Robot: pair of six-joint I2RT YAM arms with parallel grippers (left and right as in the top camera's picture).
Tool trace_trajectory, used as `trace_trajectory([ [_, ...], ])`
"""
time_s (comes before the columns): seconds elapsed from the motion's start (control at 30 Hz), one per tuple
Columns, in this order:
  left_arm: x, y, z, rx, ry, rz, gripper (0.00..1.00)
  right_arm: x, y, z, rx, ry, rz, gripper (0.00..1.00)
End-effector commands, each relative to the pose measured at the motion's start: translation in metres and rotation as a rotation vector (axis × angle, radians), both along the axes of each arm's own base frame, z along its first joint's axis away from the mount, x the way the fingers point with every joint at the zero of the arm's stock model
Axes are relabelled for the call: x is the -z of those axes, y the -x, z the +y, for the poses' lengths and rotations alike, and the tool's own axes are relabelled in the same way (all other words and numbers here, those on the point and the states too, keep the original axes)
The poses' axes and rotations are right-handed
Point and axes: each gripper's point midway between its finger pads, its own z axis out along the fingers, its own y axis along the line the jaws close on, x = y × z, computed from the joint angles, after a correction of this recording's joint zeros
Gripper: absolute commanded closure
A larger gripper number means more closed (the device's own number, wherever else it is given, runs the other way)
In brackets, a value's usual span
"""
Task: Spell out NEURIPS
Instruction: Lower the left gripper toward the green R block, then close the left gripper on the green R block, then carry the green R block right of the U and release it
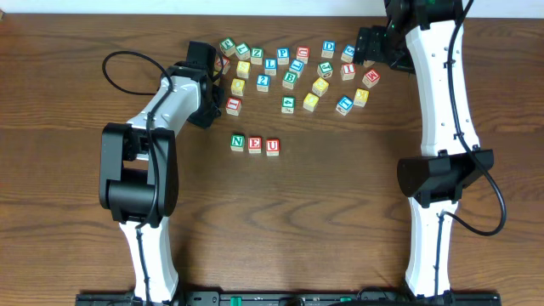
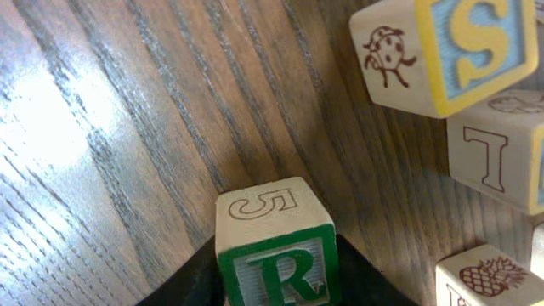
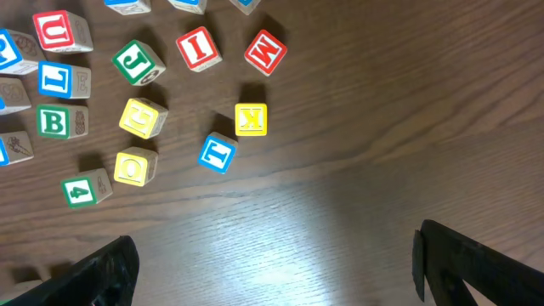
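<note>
Three cubes stand in a row mid-table: green N (image 1: 237,143), red E (image 1: 255,145) and red U (image 1: 273,146). My left gripper (image 1: 214,70) is at the left end of the cube cluster. In the left wrist view it (image 2: 276,285) is shut on a green R cube (image 2: 276,255) just above the wood. The blue P cube (image 1: 282,56) and the red I cube (image 1: 348,71) lie in the cluster; the I also shows in the right wrist view (image 3: 198,48). My right gripper (image 1: 367,47) is open and empty (image 3: 276,272) over bare wood beside the cluster's right end.
Several other letter cubes lie across the back of the table, among them Z (image 1: 257,56), a red M (image 3: 265,51), a yellow K (image 3: 251,119) and a blue T (image 3: 217,153). A blue-and-yellow S cube (image 2: 442,47) lies close to the held R. A red cube (image 1: 234,105) sits near the left arm.
</note>
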Motion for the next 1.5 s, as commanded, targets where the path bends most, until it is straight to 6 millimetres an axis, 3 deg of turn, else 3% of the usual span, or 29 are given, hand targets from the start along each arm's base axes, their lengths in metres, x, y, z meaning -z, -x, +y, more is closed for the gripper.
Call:
trace_trajectory([
  [0.0, 0.006, 0.001, 0.004, 0.04, -0.034, 0.014, 0.7, -0.005, 0.003, 0.003, 0.005, 0.014, -0.011, 0.01],
  [0.23, 0.006, 0.001, 0.004, 0.205, -0.08, 0.018, 0.73, -0.005, 0.003, 0.003, 0.005, 0.014, -0.012, 0.01],
  [0.47, -0.001, -0.002, 0.003, 0.514, -0.169, 0.009, 0.73, -0.006, 0.002, 0.003, 0.005, 0.013, -0.016, 0.01],
  [0.57, -0.024, -0.007, 0.0, 0.698, -0.223, -0.04, 0.73, -0.007, -0.002, 0.001, 0.01, 0.025, -0.033, 0.01],
  [0.8, -0.085, -0.004, -0.012, 0.84, -0.291, -0.143, 0.73, -0.01, -0.009, -0.007, 0.025, 0.061, -0.067, 0.01],
  [1.0, -0.114, 0.018, -0.05, 0.935, -0.294, -0.172, 0.73, -0.013, -0.015, -0.021, 0.055, 0.101, -0.091, 0.01],
  [1.47, -0.102, 0.09, -0.174, 1.244, -0.26, -0.129, 0.74, -0.011, -0.015, -0.08, 0.179, 0.064, -0.075, 0.01],
])
